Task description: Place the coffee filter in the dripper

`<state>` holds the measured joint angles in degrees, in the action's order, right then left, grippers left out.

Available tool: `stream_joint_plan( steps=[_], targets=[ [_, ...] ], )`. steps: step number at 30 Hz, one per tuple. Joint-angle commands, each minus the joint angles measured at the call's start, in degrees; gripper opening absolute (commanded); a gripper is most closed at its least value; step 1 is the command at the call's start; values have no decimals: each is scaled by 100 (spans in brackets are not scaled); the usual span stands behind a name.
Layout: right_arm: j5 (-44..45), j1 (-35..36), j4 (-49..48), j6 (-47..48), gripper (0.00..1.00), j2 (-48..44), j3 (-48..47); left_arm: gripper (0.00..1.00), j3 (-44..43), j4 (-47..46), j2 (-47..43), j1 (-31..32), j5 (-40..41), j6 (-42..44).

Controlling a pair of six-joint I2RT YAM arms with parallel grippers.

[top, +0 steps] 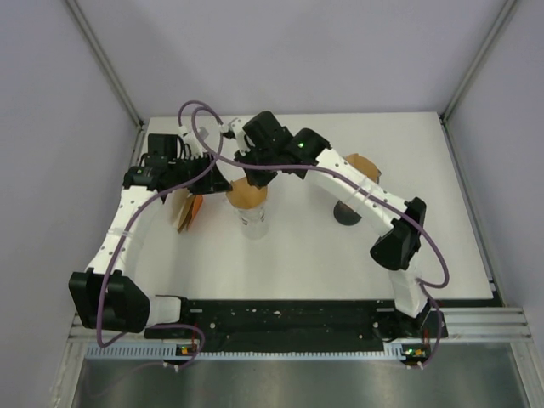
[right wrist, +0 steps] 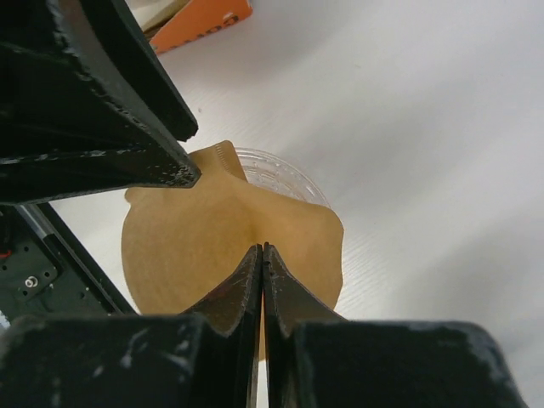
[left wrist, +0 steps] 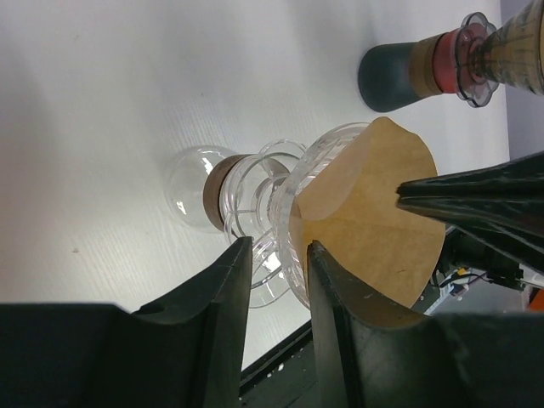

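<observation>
- At the far left of the overhead view, some tan sheets point(top: 181, 211) and an orange packet point(top: 196, 207) lie side by side. The left wrist camera misses both, and the right wrist camera catches only the packet's corner and part of the sheets.
- The left gripper point(left wrist: 279, 248) has its fingers part-way apart, with the glass rim of the dripper point(left wrist: 293, 212) between them. Whether they press on the glass I cannot tell.
- The dripper sits on a clear carafe point(left wrist: 197, 187).
- The coffee filter point(left wrist: 370, 212), a brown cone, has its pointed end in the dripper's mouth, and its wide part stands out above the rim.
- The right gripper point(right wrist: 262, 248) is empty over the filter, fingers together. Its own camera shows this plainly.
- At right, well apart, stands a dark-based stand point(left wrist: 391, 76). Only the left wrist view shows its red collar point(left wrist: 450, 53).
</observation>
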<state>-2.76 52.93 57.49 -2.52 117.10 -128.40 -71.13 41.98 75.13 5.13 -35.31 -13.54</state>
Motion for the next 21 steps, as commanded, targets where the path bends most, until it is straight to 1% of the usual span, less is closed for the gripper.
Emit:
stream_joint_plan(
  steps=[1, 6, 7, 9, 11, 14, 19, 21],
  targets=[
    [-93, -19, -291, 156, 0, -766, -282, 40, -234, 30, -148, 59, -29, 220],
    [258, -203, -511, 130, 0, -1223, 130, 52, -384, 144, -157, 59, 42, 334],
    [259, -265, -581, 103, 7, -1346, 253, 54, -427, 179, -157, 67, 42, 343],
    [469, -370, -739, 59, 29, -1566, 490, 56, -498, 240, -166, 59, 68, 396],
    [575, -493, -932, 33, 43, -1777, 727, 58, -577, 302, -166, 59, 94, 440],
    [637, -748, -1143, -37, 57, -2111, 1061, 61, -691, 407, -166, 59, 138, 510],
    [917, -1205, -1451, -99, 75, -2717, 1624, 67, -1016, 601, -148, 59, 252, 668],
    [962, -1442, -1627, -143, 80, -3042, 1896, 70, -1183, 680, -131, 59, 296, 730]
  ],
)
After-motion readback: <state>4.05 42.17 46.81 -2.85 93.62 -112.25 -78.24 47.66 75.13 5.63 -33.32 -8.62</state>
